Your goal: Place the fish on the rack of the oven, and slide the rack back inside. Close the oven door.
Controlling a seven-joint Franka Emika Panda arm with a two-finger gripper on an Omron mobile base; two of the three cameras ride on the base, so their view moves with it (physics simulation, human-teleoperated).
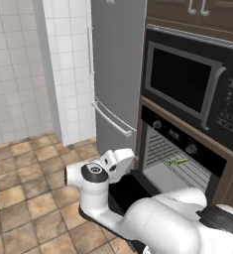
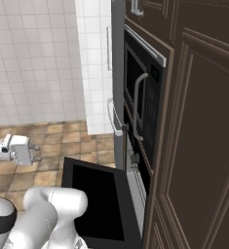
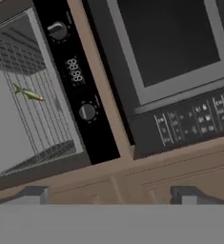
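Note:
The black oven (image 1: 180,136) stands open, its oven door (image 2: 99,204) folded down flat toward me; the same door (image 1: 125,194) shows as a dark panel behind my arm. The grey wire rack (image 1: 190,167) lies in the oven cavity. On it rests the small green-grey fish (image 1: 178,160), also seen from the hand as fish (image 3: 30,94) on rack (image 3: 35,121). My gripper (image 2: 36,152) hovers over the floor tiles left of the door, apart from it, open and empty. In the hand view the gripper (image 3: 111,194) has its fingertips (image 3: 35,194) spread wide.
A black microwave (image 1: 187,82) with a vertical grey handle sits above the oven. The tall grey fridge (image 1: 115,69) stands to the left, its bar handle (image 1: 110,119) jutting out. Dark brown cabinets (image 2: 203,136) fill the right. White tiled wall and brown floor tiles (image 1: 24,173) lie left.

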